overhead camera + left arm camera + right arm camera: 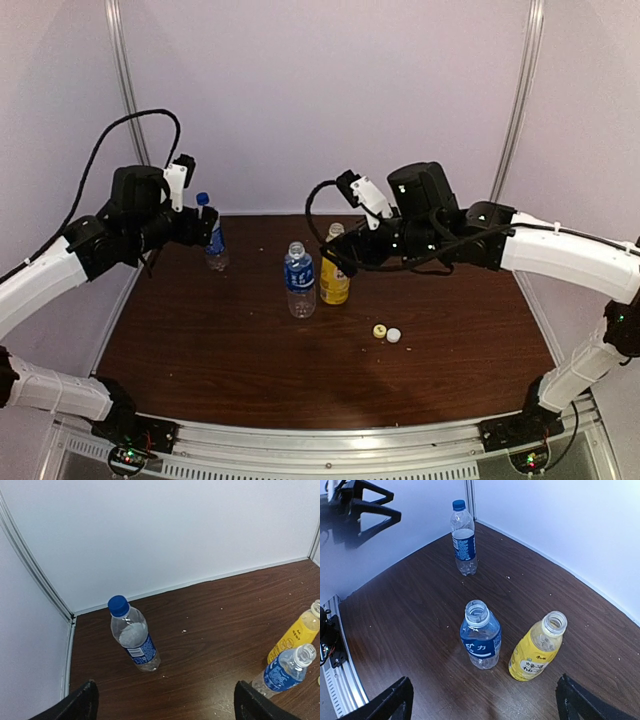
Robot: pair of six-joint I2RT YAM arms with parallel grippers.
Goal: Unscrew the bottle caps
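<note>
Holding the left pincer [166, 705] wide open, gripping nothing, at 10 o'clock of the worktop [200, 350], near the taller bottle [215, 245] wearing its blue cap [203, 199]. Holding the right pincer [487, 700] open and empty too, toward 1 o'clock. Seeing the short clear bottle [299, 282] and, at its 3 o'clock, the yellow bottle [334, 280] standing uncapped. Seeing the yellow cap [380, 331] and white cap [394, 336] lying at their 5 o'clock.
</note>
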